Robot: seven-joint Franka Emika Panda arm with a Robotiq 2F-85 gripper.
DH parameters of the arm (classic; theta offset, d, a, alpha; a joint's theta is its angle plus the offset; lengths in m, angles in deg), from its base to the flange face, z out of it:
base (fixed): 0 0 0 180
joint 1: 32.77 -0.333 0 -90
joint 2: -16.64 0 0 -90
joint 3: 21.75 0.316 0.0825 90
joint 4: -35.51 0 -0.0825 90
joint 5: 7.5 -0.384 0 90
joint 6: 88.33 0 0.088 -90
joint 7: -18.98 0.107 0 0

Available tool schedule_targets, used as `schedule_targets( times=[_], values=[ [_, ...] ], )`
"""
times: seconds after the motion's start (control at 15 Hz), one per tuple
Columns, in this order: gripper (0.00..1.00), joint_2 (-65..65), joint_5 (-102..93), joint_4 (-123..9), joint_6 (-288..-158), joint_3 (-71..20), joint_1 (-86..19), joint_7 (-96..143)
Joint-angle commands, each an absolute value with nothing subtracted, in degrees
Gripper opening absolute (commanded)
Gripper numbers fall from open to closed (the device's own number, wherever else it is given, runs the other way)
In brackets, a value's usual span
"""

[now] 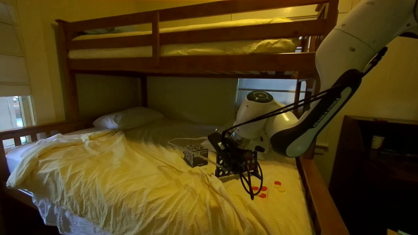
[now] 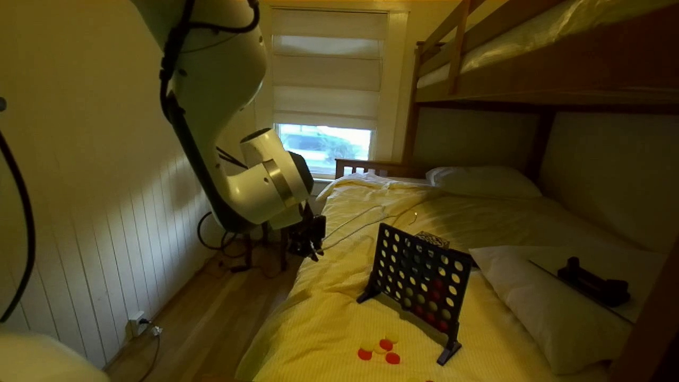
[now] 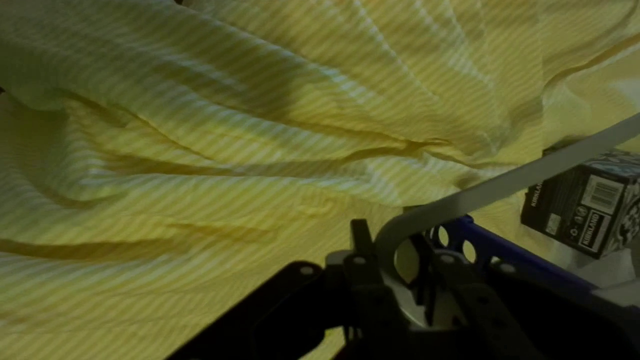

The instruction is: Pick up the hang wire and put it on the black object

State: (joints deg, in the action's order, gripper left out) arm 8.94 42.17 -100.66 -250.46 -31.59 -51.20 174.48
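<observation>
Gripping the hang wire (image 3: 500, 185) by a bend, your fingers (image 3: 360, 245) are closed on it in the wrist view. Behind it you see the striped yellow bedspread (image 3: 210, 165), rumpled in long folds, with the black object (image 3: 525, 260) low down to the right and a dark patterned box (image 3: 570, 210) near the right edge, partly crossed by the hang wire.

In an exterior view you have a wooden bunk bed (image 1: 192, 68) in dim, yellowish light, the bedspread heaped and creased on its lower level and a pale pillow (image 1: 129, 118) at the back. Your arm (image 1: 333, 75) reaches in from the upper right, its dark end hiding much of the black object. Dark furniture (image 1: 347, 156) stands at the right, a cup (image 1: 377, 142) in it.

In an exterior view you get the window (image 2: 326, 143) with its blind (image 2: 326, 71) partly lowered, a panelled wall (image 2: 79, 239) and a wooden floor (image 2: 207, 307). The black object stands upright on a flatter stretch of the bedspread, red and yellow discs (image 2: 392, 358) lying near it. The hang wire reaches from your fingers out above the bedspread; whether it touches the black object you cannot tell.
</observation>
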Motion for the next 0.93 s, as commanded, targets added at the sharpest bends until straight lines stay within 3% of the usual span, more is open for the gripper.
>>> schedule_targets(
  times=[0.0,0.87],
  values=[
    [0.05,12.77,40.44,-101.46,-245.34,-32.81,-53.83,176.07],
    [0.05,12.97,34.09,-102.25,-248.84,-39.49,-59.59,176.23]
  ],
)
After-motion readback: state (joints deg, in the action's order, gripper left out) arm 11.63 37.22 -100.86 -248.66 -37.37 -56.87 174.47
